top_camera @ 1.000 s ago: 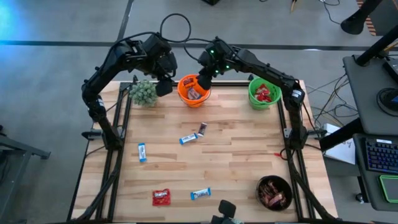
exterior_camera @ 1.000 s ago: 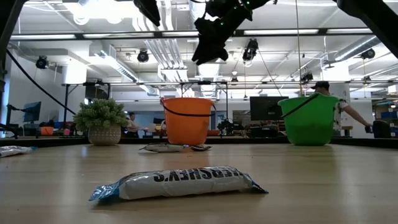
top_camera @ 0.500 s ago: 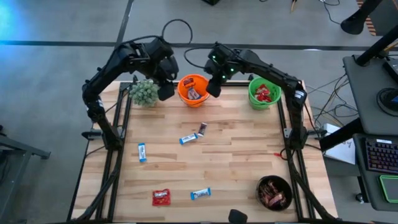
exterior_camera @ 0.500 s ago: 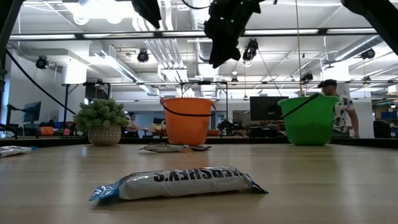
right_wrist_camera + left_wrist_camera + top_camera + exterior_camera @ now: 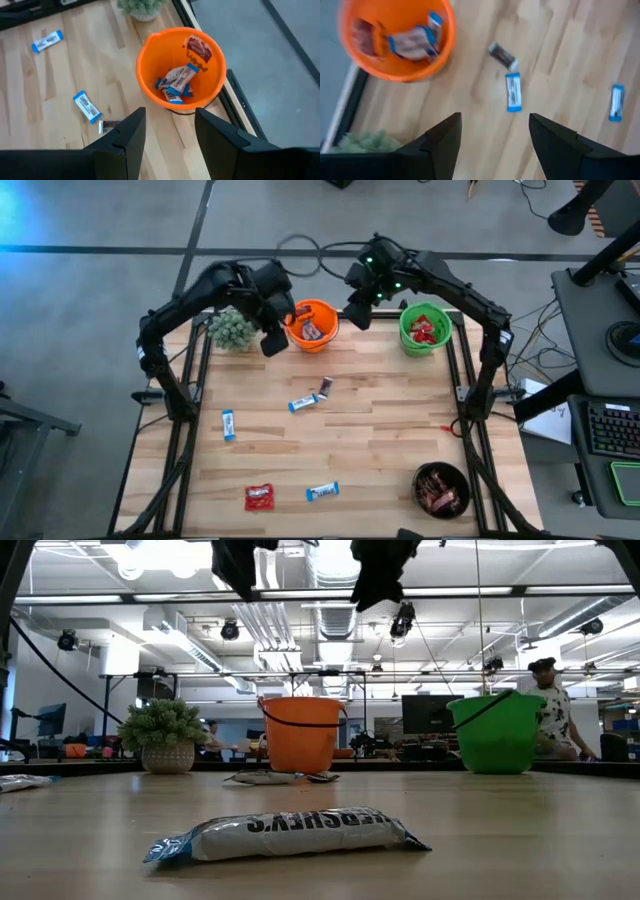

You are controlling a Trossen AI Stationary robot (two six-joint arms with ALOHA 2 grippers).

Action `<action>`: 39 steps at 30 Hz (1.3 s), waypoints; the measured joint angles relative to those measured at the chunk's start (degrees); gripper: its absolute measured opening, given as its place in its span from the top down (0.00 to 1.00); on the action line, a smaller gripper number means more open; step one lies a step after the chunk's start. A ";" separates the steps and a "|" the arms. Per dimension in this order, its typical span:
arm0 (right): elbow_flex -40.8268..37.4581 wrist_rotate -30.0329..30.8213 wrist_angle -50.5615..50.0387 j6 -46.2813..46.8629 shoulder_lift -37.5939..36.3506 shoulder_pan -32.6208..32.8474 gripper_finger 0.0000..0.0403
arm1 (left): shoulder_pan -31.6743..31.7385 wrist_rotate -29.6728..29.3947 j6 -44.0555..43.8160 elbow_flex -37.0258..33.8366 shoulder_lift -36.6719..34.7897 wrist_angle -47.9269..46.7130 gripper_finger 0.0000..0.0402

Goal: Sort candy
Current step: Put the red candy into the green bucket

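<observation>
Two arms hang over the far edge of our wooden bench [image 5: 380, 430]. We see the left gripper [image 5: 272, 340] poised just beside the orange bucket [image 5: 312, 326], between it and the small green bushy plant [image 5: 231, 329] at the far left corner. Its fingers [image 5: 445, 142] are spread wide with nothing between them. Our right gripper [image 5: 356, 308] hovers between the orange bucket and the green bucket [image 5: 424, 328], and its fingers [image 5: 131, 135] also stand parted and empty.

We count three containers. The orange bucket sits at the middle of the far edge and holds blue-and-white bars [image 5: 176, 84] and a red packet [image 5: 199, 48]. The green bucket stands toward the far right corner with red packets [image 5: 425, 330] inside. A dark round bowl [image 5: 441, 488] at the near right corner is filled with dark brown bars [image 5: 438, 490].

We find the remaining candy loose on the bench. A blue-and-white bar [image 5: 303, 402] lies near the middle, and a dark brown bar [image 5: 326, 386] lies just beside it on the far side. Another blue-and-white bar [image 5: 229, 424] rests toward the left edge. Near the front edge, a red packet [image 5: 259, 497] lies well apart from a last blue-and-white bar [image 5: 322, 492], whose wrapper reads Hershey's in the low view.
</observation>
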 joint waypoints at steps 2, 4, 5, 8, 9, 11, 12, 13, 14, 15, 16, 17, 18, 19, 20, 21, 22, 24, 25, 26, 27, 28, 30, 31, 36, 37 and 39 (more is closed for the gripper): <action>0.00 0.00 -1.11 -0.13 -1.21 0.00 0.61 | -1.14 0.19 0.01 -2.77 0.02 0.03 0.47; 0.00 0.73 -2.13 -0.15 -2.17 0.00 0.61 | -2.29 0.18 0.22 -5.62 0.02 0.02 0.47; 0.00 1.33 -2.72 -0.13 -2.59 0.00 0.62 | -2.81 0.20 0.31 -6.86 0.04 0.02 0.48; -0.02 2.42 -3.77 -0.12 -4.02 0.00 0.62 | -4.15 0.21 0.40 -10.56 0.02 0.04 0.48; -0.02 2.41 -4.13 -0.09 -4.40 0.00 0.62 | -4.57 0.24 0.40 -11.67 0.04 0.04 0.48; -0.02 2.44 -4.82 0.46 -5.15 0.00 0.62 | -5.29 1.19 -0.14 -13.44 0.04 0.03 0.48; -0.02 2.41 -5.26 0.77 -5.41 0.00 0.61 | -5.63 2.45 -0.52 -14.23 0.04 0.04 0.48; -0.02 2.43 -5.71 1.29 -5.62 0.00 0.61 | -6.03 4.06 -0.66 -14.98 -0.01 0.04 0.48; -0.02 2.43 -5.99 1.65 -5.80 0.00 0.61 | -6.59 6.03 -0.92 -15.82 -0.21 0.07 0.48; -0.02 2.45 -6.23 2.07 -5.93 0.00 0.61 | -7.35 7.71 -0.97 -16.54 -0.48 0.04 0.48; -0.02 2.43 -6.58 2.63 -6.03 0.00 0.60 | -8.23 9.15 -1.11 -17.21 -0.82 0.03 0.48; -0.02 2.45 -6.89 3.28 -6.15 0.00 0.60 | -9.24 9.96 -1.24 -17.84 -1.21 0.07 0.48; -0.02 2.44 -7.02 3.71 -6.26 0.00 0.60 | -10.28 10.37 -1.26 -18.56 -1.75 0.06 0.48; -0.02 2.44 -6.98 4.35 -6.29 0.00 0.61 | -11.35 10.44 -1.26 -19.27 -2.27 0.01 0.48; -0.02 2.43 -6.99 4.95 -6.30 0.00 0.61 | -12.29 10.46 -1.26 -20.06 -2.95 0.10 0.48; -0.02 2.44 -7.00 5.47 -6.31 0.02 0.61 | -13.27 10.46 -1.29 -20.89 -3.67 0.03 0.48; -0.02 2.45 -6.98 6.17 -6.31 0.02 0.61 | -14.11 10.45 -1.57 -21.52 -4.27 -0.04 0.48; -0.02 2.45 -6.91 7.38 -6.25 0.15 0.61 | -15.45 10.38 -2.56 -22.55 -5.55 0.07 0.48; -0.02 2.43 -6.89 7.88 -6.16 0.15 0.61 | -16.02 10.30 -3.05 -23.10 -6.22 0.05 0.48; -0.02 2.43 -6.89 8.18 -6.12 0.15 0.60 | -16.53 10.25 -3.60 -23.61 -6.89 0.22 0.48; -0.02 2.43 -6.88 8.61 -6.05 0.17 0.60 | -16.93 10.19 -4.01 -24.22 -7.74 0.61 0.48; -0.02 2.44 -6.85 9.18 -6.01 0.24 0.60 | -17.31 9.80 -4.39 -24.77 -8.43 0.98 0.48; -0.04 2.55 -6.64 10.41 -5.98 0.58 0.61 | -17.99 7.39 -5.41 -25.44 -9.31 2.24 0.48; -0.04 2.52 -6.46 11.04 -5.98 0.81 0.61 | -18.30 6.20 -5.55 -25.57 -9.40 2.67 0.48; -0.04 2.43 -6.54 14.05 -5.98 2.33 0.61 | -19.89 4.09 -5.56 -25.77 -9.51 3.00 0.48; -0.04 2.46 -6.54 14.31 -5.98 2.79 0.61 | -20.47 4.39 -5.56 -25.77 -9.56 3.05 0.48; -0.04 2.42 -6.54 14.65 -5.98 3.78 0.60 | -21.88 5.54 -5.61 -25.77 -9.76 3.05 0.48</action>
